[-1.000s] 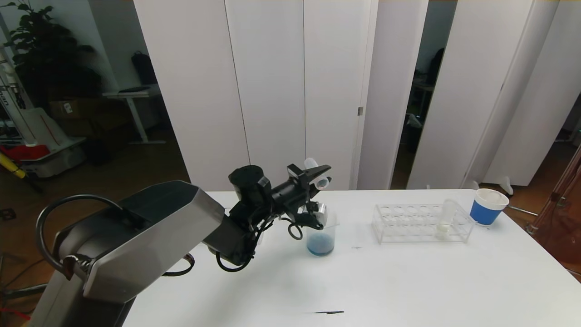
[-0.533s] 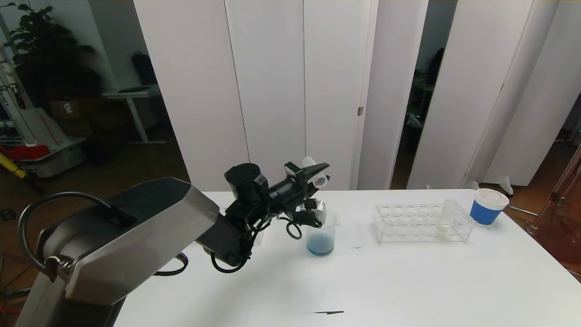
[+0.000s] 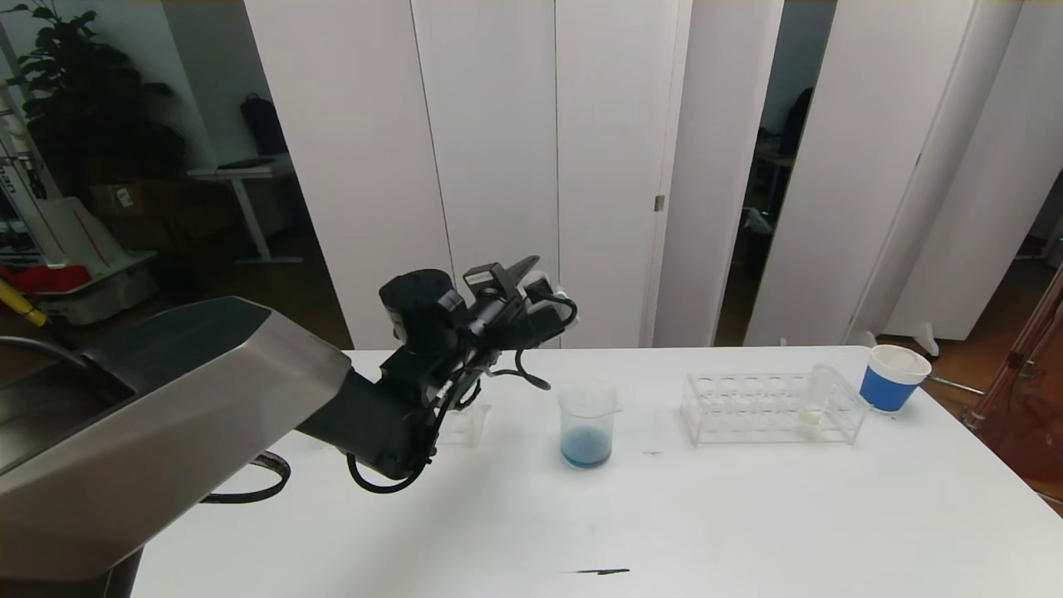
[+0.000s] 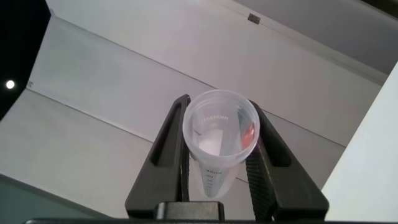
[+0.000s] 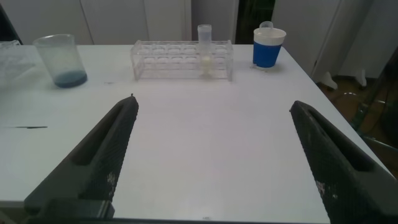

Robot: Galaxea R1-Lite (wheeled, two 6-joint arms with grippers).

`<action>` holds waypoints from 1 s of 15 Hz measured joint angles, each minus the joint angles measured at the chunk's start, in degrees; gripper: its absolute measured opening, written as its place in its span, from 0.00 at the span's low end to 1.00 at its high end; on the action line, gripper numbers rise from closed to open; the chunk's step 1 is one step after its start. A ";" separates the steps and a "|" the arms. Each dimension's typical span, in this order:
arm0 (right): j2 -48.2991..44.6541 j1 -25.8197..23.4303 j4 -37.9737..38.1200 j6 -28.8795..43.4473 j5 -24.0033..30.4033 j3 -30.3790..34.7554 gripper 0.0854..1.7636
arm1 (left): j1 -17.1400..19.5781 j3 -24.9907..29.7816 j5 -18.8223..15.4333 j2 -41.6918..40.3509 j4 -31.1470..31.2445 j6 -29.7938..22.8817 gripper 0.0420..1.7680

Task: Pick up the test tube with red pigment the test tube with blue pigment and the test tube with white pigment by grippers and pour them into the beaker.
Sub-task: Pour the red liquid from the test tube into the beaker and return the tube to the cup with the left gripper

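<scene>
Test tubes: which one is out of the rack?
The empty test tube clamped in the left gripper; the test tube with white pigment stands in the rack.

Left arm raised over table's left-rear area, forearm angled up and away from me, wrist cocked. Left gripper point(image 3: 531, 282) high above table surface, tips pointing up and to right. Jaws clamped on clear tube point(image 4: 217, 140), one black finger point(image 4: 171, 146) pressed against each side; tube mouth faces wrist camera. Right arm not seen from head camera. Right gripper point(image 5: 214, 155) low over near edge of table, pointing forward across it, fingers point(image 5: 102, 155) spread wide, nothing between them.
</scene>
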 joint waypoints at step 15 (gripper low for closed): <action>0.00 0.02 0.00 -0.01 0.00 0.00 0.99 | 3.00 4.08 21.71 -17.01 43.37 -61.49 0.32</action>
